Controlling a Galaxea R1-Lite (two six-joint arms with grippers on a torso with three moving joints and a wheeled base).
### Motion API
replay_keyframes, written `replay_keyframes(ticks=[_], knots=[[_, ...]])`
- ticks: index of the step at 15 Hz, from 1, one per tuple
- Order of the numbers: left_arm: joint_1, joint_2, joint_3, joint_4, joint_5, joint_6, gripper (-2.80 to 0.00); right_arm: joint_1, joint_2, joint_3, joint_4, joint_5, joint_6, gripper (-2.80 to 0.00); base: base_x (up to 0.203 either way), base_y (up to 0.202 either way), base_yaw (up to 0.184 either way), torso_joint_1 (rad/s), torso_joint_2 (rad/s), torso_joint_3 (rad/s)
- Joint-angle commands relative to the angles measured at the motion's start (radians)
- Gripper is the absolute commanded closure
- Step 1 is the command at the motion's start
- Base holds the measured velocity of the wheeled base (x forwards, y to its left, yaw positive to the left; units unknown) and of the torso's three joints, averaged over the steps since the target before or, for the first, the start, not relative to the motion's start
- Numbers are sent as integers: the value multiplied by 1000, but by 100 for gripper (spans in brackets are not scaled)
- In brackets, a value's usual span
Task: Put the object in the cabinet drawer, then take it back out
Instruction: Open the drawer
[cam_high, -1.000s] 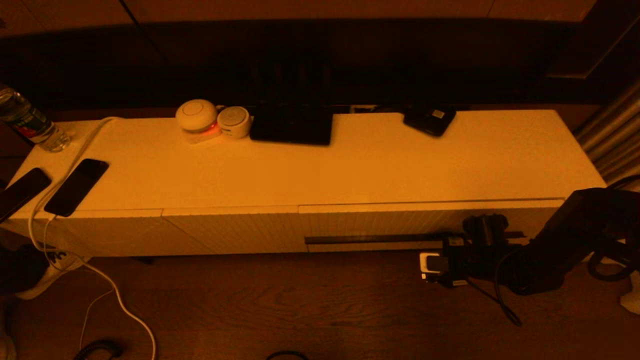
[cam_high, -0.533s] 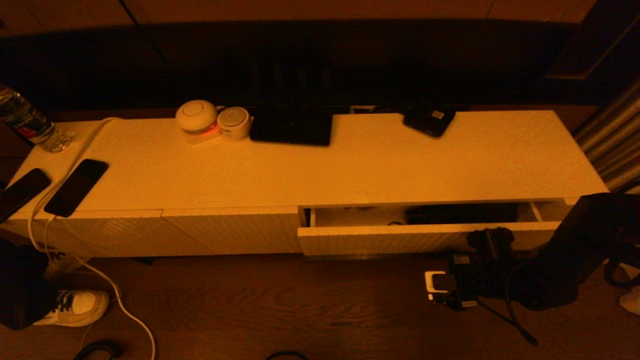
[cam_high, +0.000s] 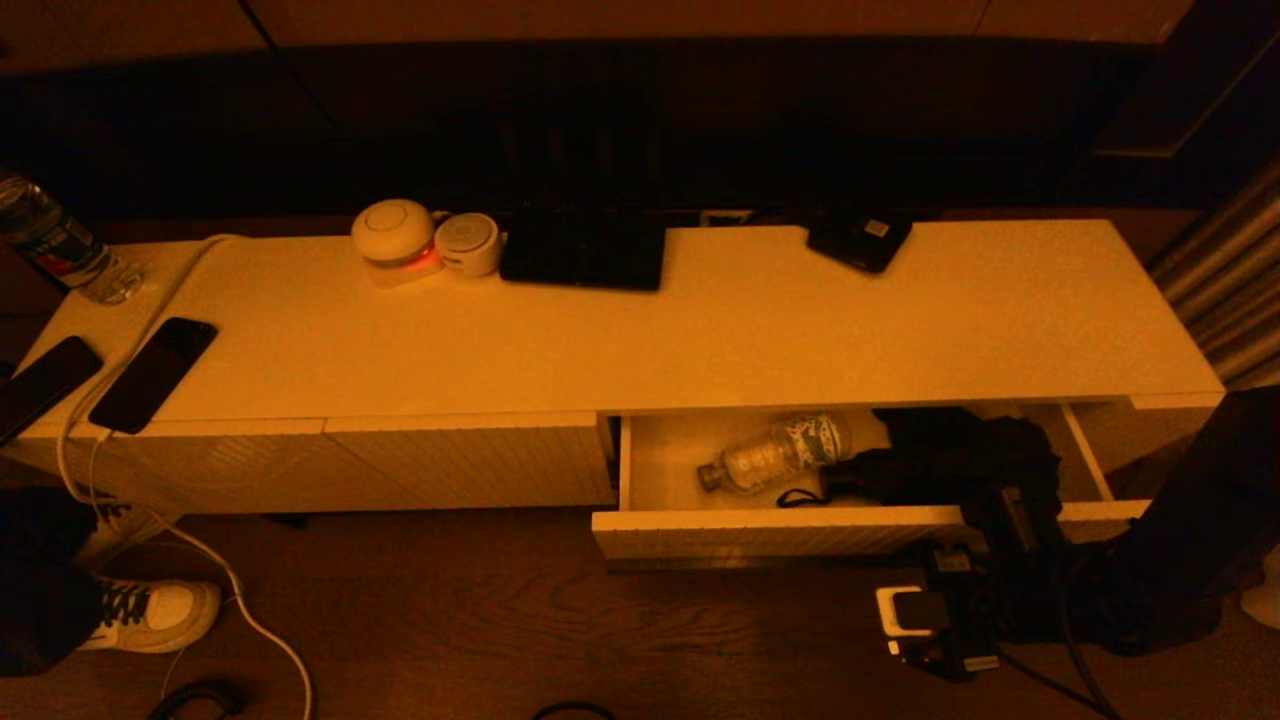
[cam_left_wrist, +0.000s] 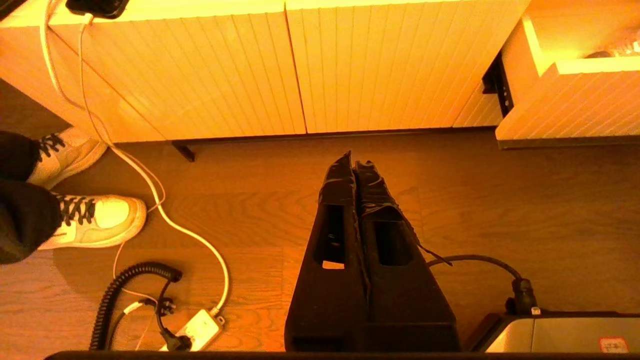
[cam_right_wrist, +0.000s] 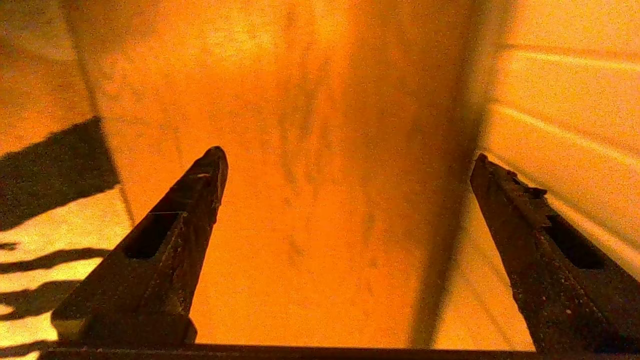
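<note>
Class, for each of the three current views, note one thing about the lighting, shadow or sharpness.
Head view: amber light, cabinet top bright, wall behind nearly black, dark bundle in the cabinet drawer hard to read beside the bottle. Left wrist view: sharp, floor grain and cable clear. Right wrist view: grainy and soft, hard shadow stripes at one edge behind the right tool.

It looks like a home living room. A long low white cabinet (cam_high: 700, 330) stands on a wood floor (cam_high: 500, 620). On the cabinet lie phones (cam_high: 155, 372), a charging cable (cam_high: 150, 300) and a bottle (cam_high: 60, 245).
</note>
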Motion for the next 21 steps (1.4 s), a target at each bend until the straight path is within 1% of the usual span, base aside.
replay_keyframes(ticks=[1,4,7,10,11,12,13,14,15,16,17,18,19,21], knots=[[0,0,0,0,1,0,0,0,-92,20,-6,0,-6,-280,0,0,0,0,0,0],[0,0,0,0,1,0,0,-5,-281,62,40,-1,-3,-280,0,0,0,0,0,0],[0,0,0,0,1,0,0,-29,-502,110,182,-5,-3,-280,0,0,0,0,0,0],[0,0,0,0,1,0,0,-80,-715,150,337,-9,-4,-280,0,0,0,0,0,0],[0,0,0,0,1,0,0,-99,-782,152,399,-9,-3,0,0,0,0,0,0,0],[0,0,0,0,1,0,0,-119,-837,150,472,-10,3,0,0,0,0,0,0,0],[0,0,0,0,1,0,0,-134,-878,147,541,-9,38,0,0,0,0,0,0,0],[0,0,0,0,1,0,0,-141,-896,145,578,-9,94,0,0,0,0,0,0,0],[0,0,0,0,1,0,0,-134,-909,144,589,-6,180,0,0,0,0,0,0,0],[0,0,0,0,1,0,0,-121,-915,138,595,-4,239,0,0,0,0,0,0,0],[0,0,0,0,1,0,0,-103,-907,125,605,-4,326,0,0,0,0,0,0,0],[0,0,0,0,1,0,0,-67,-890,98,622,-3,430,0,0,0,0,0,0,0],[0,0,0,0,1,0,0,-32,-869,69,639,-3,507,0,0,0,0,0,0,0],[0,0,0,0,1,0,0,27,-801,4,661,-3,690,0,0,0,0,0,0,0]])
